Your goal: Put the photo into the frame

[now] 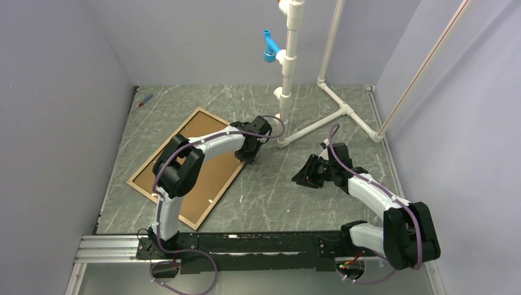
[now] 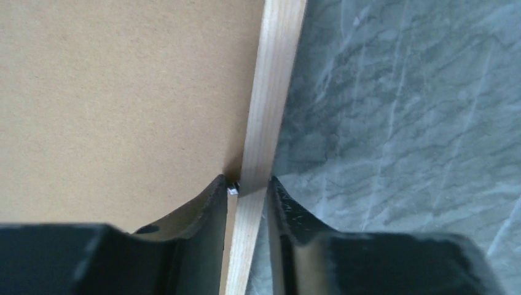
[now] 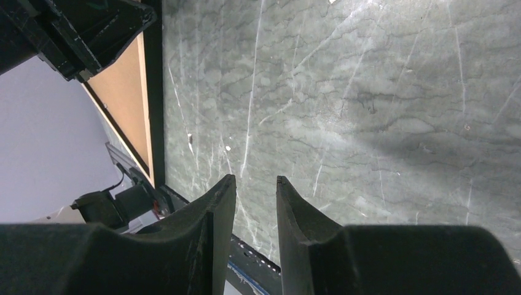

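- Left of centre on the worktop (image 1: 276, 196) lies the frame (image 1: 179, 131), flat, with its light wood face up and a brown board (image 1: 198, 125) filling it.
- At the frame's near-right rail the left gripper (image 1: 247, 157) is down. The left wrist view shows its jaws either side of that rail, close against it. Whether they pinch it cannot be told.
- Only that view shows a small metal tab (image 2: 232, 190) at the rail's inner edge, beside one finger.
- Right of the frame, well apart from it, the right gripper (image 1: 301, 175) hovers over the worktop, jaws slightly apart with nothing between them.
- The right wrist view alone shows the frame's outer side as dark.
- Beyond the frame stands a white pipe stand (image 1: 289, 74) with a blue fitting (image 1: 270, 47), seen only from above.
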`<state>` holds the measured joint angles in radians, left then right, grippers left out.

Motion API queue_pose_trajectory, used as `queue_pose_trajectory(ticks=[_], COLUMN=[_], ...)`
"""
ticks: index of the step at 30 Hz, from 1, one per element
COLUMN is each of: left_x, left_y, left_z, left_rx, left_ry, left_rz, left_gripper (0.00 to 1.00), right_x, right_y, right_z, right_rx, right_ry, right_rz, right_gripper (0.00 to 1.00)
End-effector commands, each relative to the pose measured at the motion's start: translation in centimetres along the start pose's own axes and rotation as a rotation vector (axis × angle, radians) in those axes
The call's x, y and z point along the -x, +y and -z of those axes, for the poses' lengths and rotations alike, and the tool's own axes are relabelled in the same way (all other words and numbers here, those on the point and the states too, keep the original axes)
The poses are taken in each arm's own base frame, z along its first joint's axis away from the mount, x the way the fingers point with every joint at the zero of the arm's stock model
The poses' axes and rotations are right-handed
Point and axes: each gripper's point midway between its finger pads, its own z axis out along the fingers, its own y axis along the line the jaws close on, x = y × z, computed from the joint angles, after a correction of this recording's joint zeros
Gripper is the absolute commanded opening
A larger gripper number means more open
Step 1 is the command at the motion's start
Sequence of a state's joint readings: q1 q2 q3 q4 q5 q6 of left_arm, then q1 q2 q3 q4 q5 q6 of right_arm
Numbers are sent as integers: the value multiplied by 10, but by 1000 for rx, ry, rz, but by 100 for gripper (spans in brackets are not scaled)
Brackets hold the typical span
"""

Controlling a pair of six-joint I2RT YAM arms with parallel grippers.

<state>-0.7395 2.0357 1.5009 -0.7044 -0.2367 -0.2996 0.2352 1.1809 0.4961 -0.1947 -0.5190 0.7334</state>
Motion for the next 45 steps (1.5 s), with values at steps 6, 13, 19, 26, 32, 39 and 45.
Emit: queue_pose_trajectory(ticks=[6, 13, 19, 26, 32, 39, 45], left_x=[-17, -43, -71, -99, -124, -157, -188], left_y=[0, -13, -30, -59, -82, -109, -120], left_z=[4, 27, 43, 72, 90, 102, 103], left_rx=[-15, -25, -25, -51, -112, -132, -86], left_ry=[6, -22, -23, -72, -62, -37, 11], left_rz=[-66, -150, -197, -302, -306, -356, -415], left_gripper=[0, 0, 0, 0, 0, 0, 2], right_x=[3, 5, 8, 16, 16, 7, 4], right_y=[7, 8, 9, 3, 1, -3, -3], right_z=[6, 7, 11, 22, 26, 20, 17], right_rx=[22, 19, 4, -71, -96, -80, -83], right_ry=[-12, -11, -19, -51, -44, 0, 18], right_rz=[26, 37, 60, 129, 169, 170, 183], right_gripper=[33, 33, 34, 39, 43, 46, 56])
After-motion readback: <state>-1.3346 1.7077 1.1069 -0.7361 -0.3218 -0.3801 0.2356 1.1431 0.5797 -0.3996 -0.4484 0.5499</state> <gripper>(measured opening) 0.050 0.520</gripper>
